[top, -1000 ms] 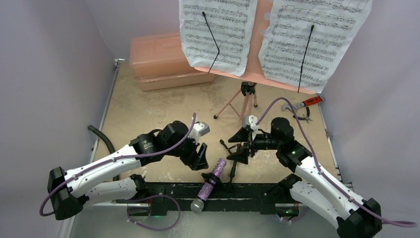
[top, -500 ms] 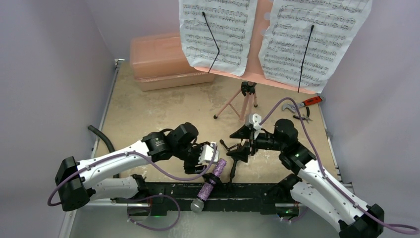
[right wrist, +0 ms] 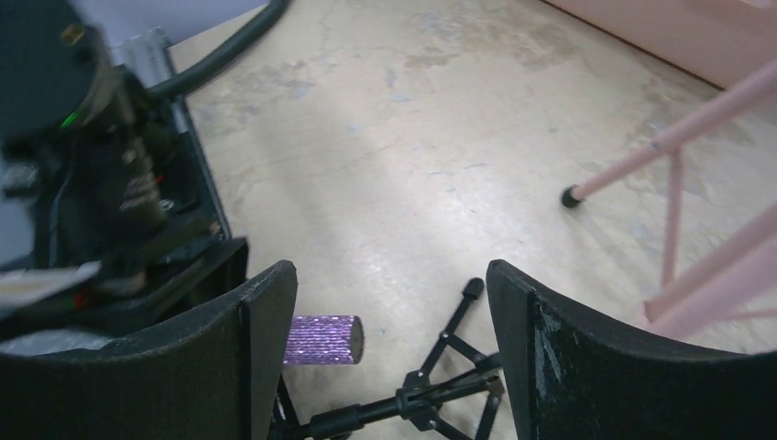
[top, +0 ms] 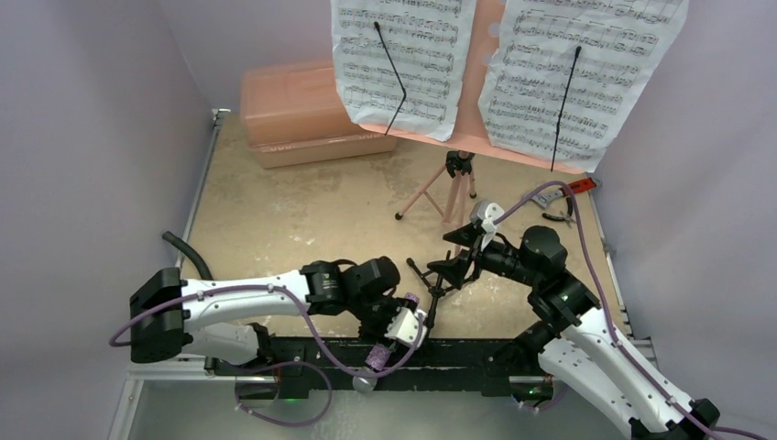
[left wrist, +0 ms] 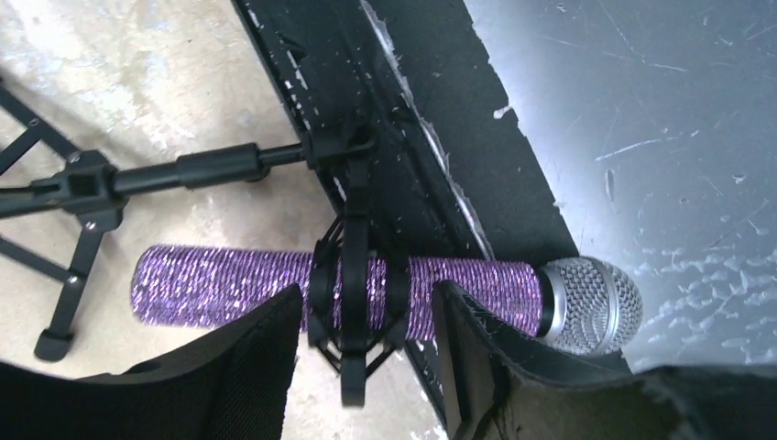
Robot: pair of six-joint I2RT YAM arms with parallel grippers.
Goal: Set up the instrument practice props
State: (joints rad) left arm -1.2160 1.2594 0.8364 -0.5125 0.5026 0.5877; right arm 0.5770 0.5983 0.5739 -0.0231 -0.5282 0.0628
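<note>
1. Fingers [left wrist: 247, 367] of the left tool [left wrist: 365, 302] stand open, straddling the clip [left wrist: 353, 275] around the purple glitter microphone [left wrist: 211, 284]; the right tool [right wrist: 389, 275] hovers open.
2. Microphone lies clipped to the toppled black mic stand [left wrist: 183, 172], across the surface's [left wrist: 137, 55] near edge.
3. Likely light and rigid; grasp the barrel beside the clip.

Soft, even light casts only faint shadows; the purple glitter microphone [left wrist: 220, 284] sparkles sharply, while the right wrist view's left edge is blurred.
</note>
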